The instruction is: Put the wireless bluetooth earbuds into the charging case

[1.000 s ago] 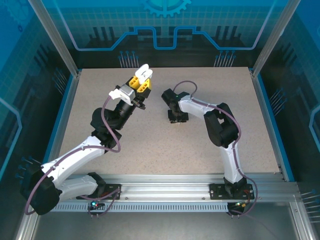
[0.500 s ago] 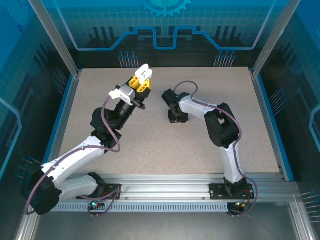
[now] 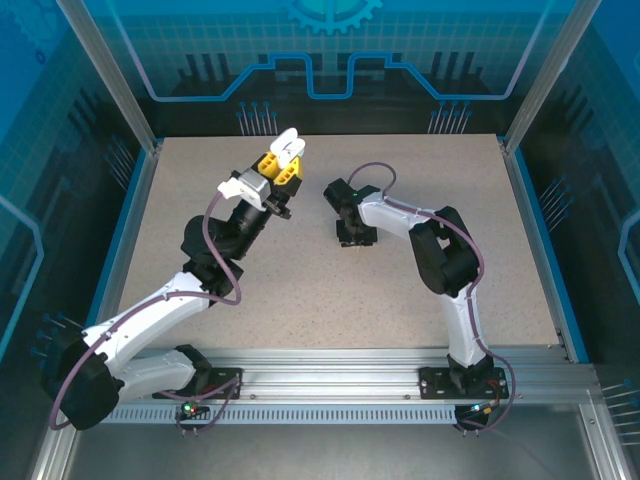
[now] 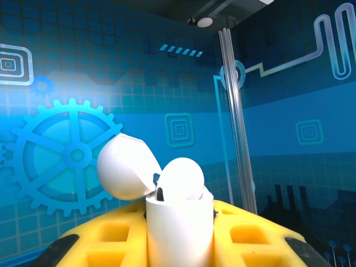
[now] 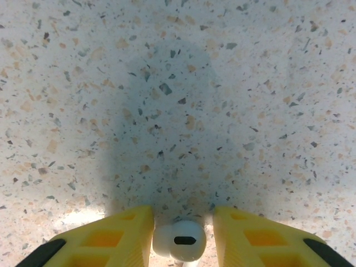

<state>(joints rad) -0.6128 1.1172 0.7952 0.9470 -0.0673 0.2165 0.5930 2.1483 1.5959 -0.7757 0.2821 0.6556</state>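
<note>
Lid (image 4: 125, 167) open, charging case (image 4: 179, 228) clamped upright in left gripper (image 3: 280, 168).
Right of charging case, right gripper (image 3: 355, 238) is open around white earbud (image 5: 179, 240).

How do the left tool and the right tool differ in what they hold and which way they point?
The left tool grips a white charging case with its lid open; the right tool holds nothing yet, its open fingers around a small white earbud. The left tool is raised and tilts upward; the right tool points down at the speckled table. Both have yellow fingers.
</note>
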